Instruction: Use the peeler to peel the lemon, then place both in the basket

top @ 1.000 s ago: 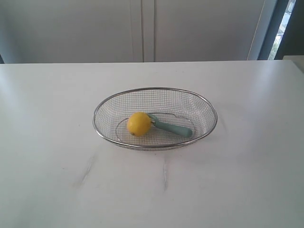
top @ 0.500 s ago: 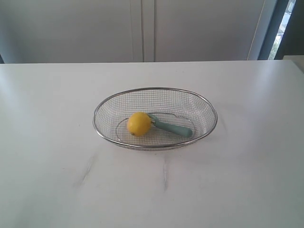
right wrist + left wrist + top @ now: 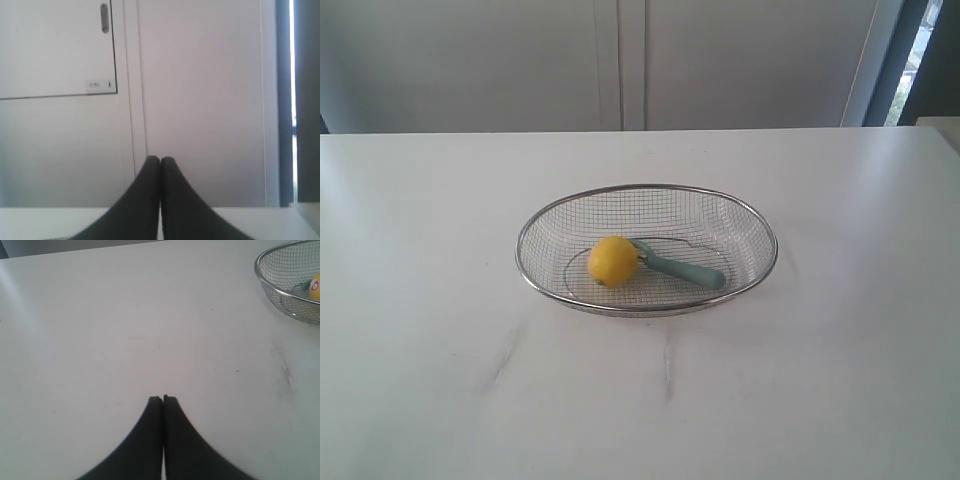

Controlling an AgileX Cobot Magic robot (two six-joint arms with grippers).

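The silver wire basket (image 3: 530,268) stands in the middle of the white table. Inside it lies the yellow lemon (image 3: 612,261), and the teal-handled peeler (image 3: 688,269) rests beside it, its head against the lemon. Neither gripper shows in the exterior view. In the left wrist view my left gripper (image 3: 162,399) is shut and empty over bare table, with the basket (image 3: 270,286) and a bit of the lemon (image 3: 315,287) far off at the frame's edge. My right gripper (image 3: 160,160) is shut and empty, facing the cabinet wall.
White cabinet doors (image 3: 620,60) run behind the table's far edge. Faint scuff marks (image 3: 667,365) streak the tabletop in front of the basket. A dark window frame (image 3: 930,60) stands at the back right.
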